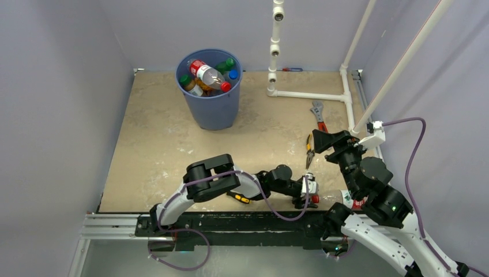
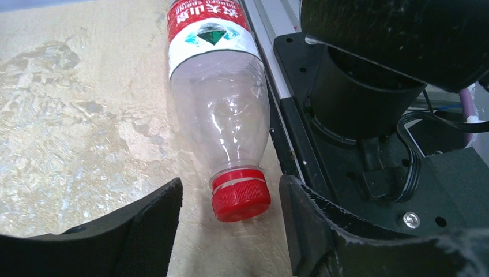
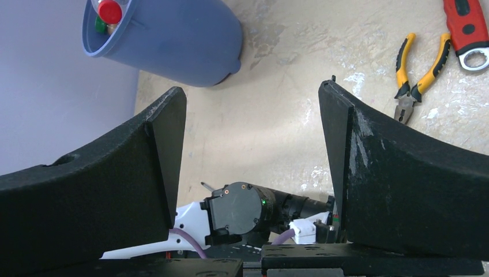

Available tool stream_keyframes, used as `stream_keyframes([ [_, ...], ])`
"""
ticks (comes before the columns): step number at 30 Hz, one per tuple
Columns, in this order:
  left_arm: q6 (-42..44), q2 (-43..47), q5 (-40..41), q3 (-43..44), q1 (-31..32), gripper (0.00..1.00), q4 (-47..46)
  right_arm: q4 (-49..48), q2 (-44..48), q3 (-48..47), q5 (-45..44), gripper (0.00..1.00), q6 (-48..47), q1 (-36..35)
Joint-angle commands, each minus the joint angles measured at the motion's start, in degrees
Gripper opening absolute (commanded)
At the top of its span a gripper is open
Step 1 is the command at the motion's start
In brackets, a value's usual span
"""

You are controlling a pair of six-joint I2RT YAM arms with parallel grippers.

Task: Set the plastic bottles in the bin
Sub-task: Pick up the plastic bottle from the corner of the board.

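Left wrist view: left gripper (image 2: 229, 191) sits half open around the red cap (image 2: 242, 202) of the clear bottle (image 2: 219, 115), no contact; right gripper (image 3: 252, 115) is wide, holding nothing.

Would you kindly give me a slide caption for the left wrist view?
Open left gripper straddling the red cap of a clear, red-labelled bottle lying on the table.

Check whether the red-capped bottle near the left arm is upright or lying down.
Lying down: the bottle rests sideways on the table.
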State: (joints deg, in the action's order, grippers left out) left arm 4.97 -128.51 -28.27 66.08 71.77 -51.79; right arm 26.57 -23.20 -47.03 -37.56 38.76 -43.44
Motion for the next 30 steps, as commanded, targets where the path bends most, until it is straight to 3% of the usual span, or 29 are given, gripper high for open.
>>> stream_keyframes([
  [1,-1.34,-0.93,-0.13,1.57,0.47,0.59,-3.36,0.24,0.43,-1.07,-0.23,0.81,-0.84,0.07],
  [8,-2.24,-0.4,0.85,0.02,0.57,0.5,-6.33,0.15,0.26,-0.92,0.03,0.81,-0.46,0.02],
  [14,-2.96,-0.46,1.45,-0.35,0.65,0.54,-7.62,0.18,0.13,-0.7,0.21,0.81,-0.27,0.02],
  [22,-2.6,-0.69,1.13,-0.25,0.65,0.43,-6.67,0.33,0.09,-0.75,0.12,0.81,-0.14,0.03],
  [26,-2.63,-0.86,1.2,-0.02,0.65,0.44,-5.8,0.33,0.01,-0.7,0.21,0.81,-0.11,0.02],
  [30,-2.78,-0.89,1.67,-0.11,0.65,0.54,-5.43,0.5,0.17,-0.79,0.2,0.81,-0.03,0.03],
])
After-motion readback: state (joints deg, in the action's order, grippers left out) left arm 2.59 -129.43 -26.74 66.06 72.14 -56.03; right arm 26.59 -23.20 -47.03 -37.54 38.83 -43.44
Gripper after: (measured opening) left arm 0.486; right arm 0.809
